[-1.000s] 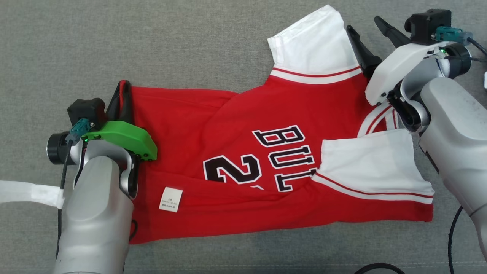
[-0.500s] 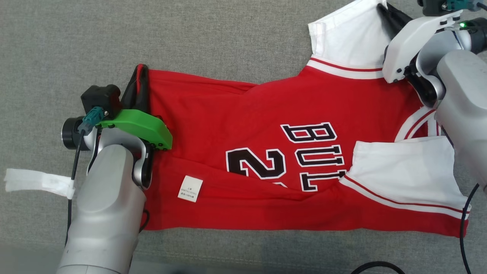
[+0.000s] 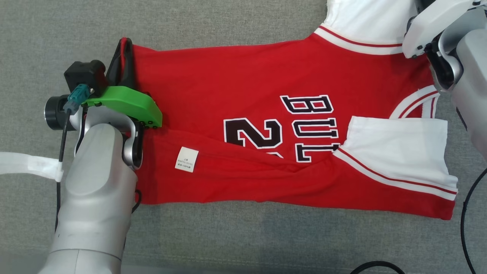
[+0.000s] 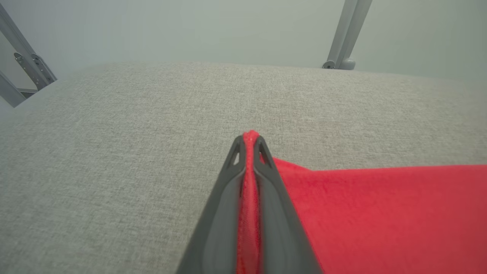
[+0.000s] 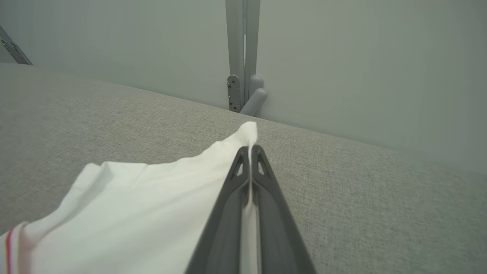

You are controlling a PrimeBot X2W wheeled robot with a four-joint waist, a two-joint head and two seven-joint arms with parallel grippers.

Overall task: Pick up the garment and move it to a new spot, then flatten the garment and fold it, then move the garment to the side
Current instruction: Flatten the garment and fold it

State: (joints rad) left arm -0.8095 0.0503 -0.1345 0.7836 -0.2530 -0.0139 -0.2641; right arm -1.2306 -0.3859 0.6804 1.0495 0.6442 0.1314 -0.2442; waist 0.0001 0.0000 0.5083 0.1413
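**Soft, even light throughout**
Head view: bright and sharp, faint shadow along the bottom edge. Wrist views: dimmer, greyish; fingers [image 4: 224,228] blurred at bottom centre, surface [image 4: 114,160] horizon bowed by wide-angle distortion, background hazy.

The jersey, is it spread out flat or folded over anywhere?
Partly folded: one long edge of the jersey is doubled over the printed digits, and a white sleeve lies across its front.

One jersey [image 3: 247,68], one label [image 3: 186,159], two robot arms [image 3: 95,190] [image 3: 471,87].
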